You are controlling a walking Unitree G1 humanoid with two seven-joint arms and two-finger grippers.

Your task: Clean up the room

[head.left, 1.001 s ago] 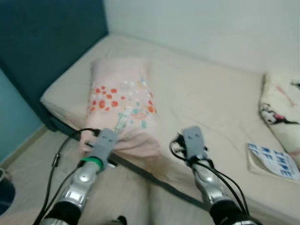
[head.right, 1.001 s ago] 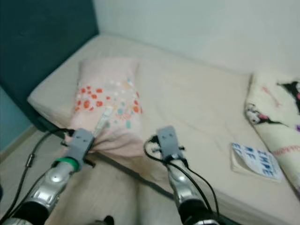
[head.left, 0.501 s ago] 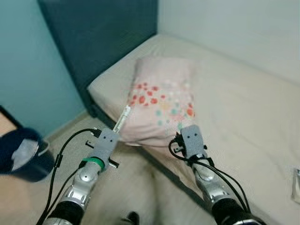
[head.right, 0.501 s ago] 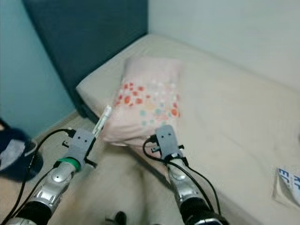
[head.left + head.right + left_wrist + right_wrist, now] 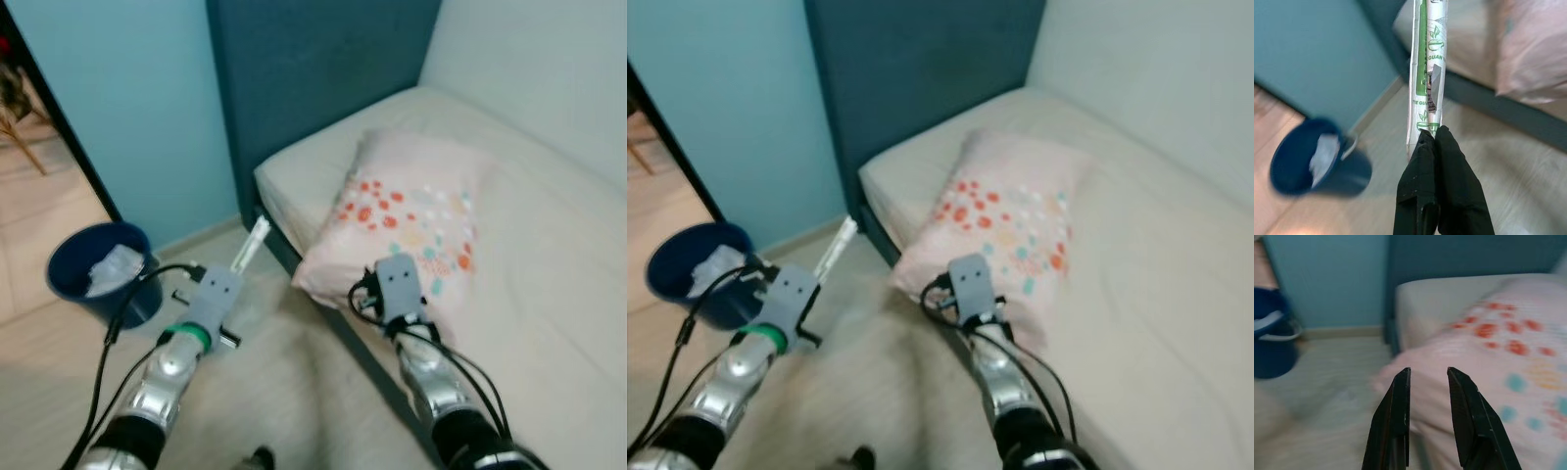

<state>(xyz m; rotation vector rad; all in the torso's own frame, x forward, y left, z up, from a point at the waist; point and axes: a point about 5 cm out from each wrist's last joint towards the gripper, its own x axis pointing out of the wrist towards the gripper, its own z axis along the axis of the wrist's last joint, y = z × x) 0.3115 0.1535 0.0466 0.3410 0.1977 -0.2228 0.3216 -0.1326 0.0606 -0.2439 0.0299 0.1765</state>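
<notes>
My left tool point(image 5: 1430, 134) pinches the long wrapper point(image 5: 1427, 63); the blue bin point(image 5: 98, 269) lies left-forward, nearest this arm. My right tool point(image 5: 1427, 377) gapes narrowly, empty.

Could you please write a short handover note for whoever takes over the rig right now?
Left end effector: shut on a long white-and-green wrapper, held out over the floor beside the bed.
Right end effector: open, holding nothing, near the floral pillow.
Blue bin: on the floor to the robot's left, by the teal wall, with some white rubbish inside.
Done: wrapper picked up.
Left: probably carry it to the bin and drop it in.
</notes>
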